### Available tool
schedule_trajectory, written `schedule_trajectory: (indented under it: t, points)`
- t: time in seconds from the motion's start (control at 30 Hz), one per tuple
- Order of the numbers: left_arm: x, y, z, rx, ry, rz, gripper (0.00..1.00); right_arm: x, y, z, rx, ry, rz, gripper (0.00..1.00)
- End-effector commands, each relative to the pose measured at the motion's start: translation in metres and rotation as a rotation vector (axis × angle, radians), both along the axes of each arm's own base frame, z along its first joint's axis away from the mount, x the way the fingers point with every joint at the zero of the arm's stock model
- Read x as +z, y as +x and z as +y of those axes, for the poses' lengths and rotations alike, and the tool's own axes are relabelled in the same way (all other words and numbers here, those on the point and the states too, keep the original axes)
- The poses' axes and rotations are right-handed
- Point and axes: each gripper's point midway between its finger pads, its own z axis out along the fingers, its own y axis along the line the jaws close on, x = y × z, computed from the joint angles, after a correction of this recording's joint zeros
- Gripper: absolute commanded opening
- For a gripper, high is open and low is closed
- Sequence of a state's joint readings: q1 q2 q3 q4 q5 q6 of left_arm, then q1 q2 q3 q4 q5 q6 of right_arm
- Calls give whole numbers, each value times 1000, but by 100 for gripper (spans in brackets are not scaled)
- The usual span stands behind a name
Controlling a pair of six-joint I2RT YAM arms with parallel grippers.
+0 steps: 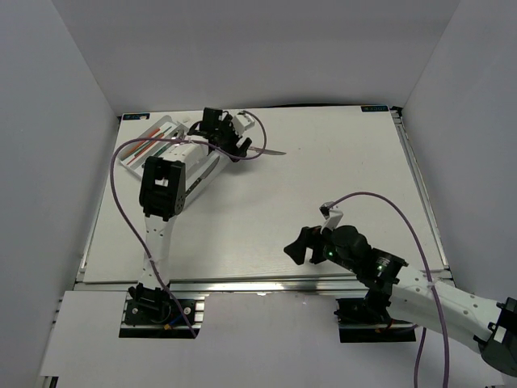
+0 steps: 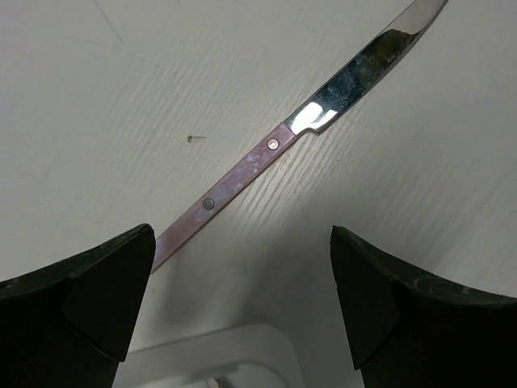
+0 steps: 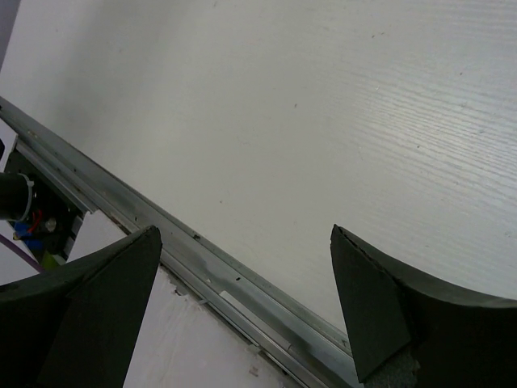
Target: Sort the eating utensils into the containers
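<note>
The left gripper (image 2: pixel 241 250) is held spread wide over a pink-handled knife (image 2: pixel 266 153), laid on the table (image 2: pixel 97 81) just beside the tray (image 2: pixel 242 343), seemingly for grasping. The right gripper (image 3: pixel 242 242) is moving slowly with fingers apart, empty.

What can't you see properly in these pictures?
1. Tray: in the top view, the left arm covers part of it; the left wrist view shows only a corner.
2. Utensils in the tray: in the top view they are too small, just coloured streaks.
3. Knife: in the left wrist view, the blade tip is cut off by the top edge and the handle end is behind the left gripper.
</note>
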State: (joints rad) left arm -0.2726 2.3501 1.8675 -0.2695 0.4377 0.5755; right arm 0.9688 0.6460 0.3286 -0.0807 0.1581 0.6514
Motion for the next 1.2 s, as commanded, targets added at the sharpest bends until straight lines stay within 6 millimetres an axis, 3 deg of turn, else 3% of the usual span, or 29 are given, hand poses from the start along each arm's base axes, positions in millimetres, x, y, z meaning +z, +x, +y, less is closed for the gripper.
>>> schedule_trajectory:
  t: [0.0, 0.23, 0.37, 0.6, 0.87, 0.9, 0.93, 1.17]
  points:
    - [14, 5, -14, -87, -9, -34, 98, 27, 4, 20, 55, 85, -57, 89]
    - [-15, 22, -20, -105, -3, -59, 98, 13, 6, 29, 88, 45, -43, 89]
    - [-32, 16, -24, -133, 9, -1, 97, 2, 5, 35, 119, 16, -28, 89]
    - [-35, 11, -34, -175, -4, 54, 93, -3, 0, 43, 164, 23, -12, 89]
    - [-65, -19, -40, -215, 58, 165, 61, 16, -8, 39, 199, 57, -42, 89]
    - [-69, -21, -41, -221, 63, 173, 56, 18, -9, 38, 197, 61, -47, 89]
    - [-76, -26, -43, -228, 66, 197, 43, 17, -10, 36, 196, 55, -43, 89]
    - [-95, -56, -74, -292, 105, 235, 40, 30, -12, 24, 174, 72, -77, 89]
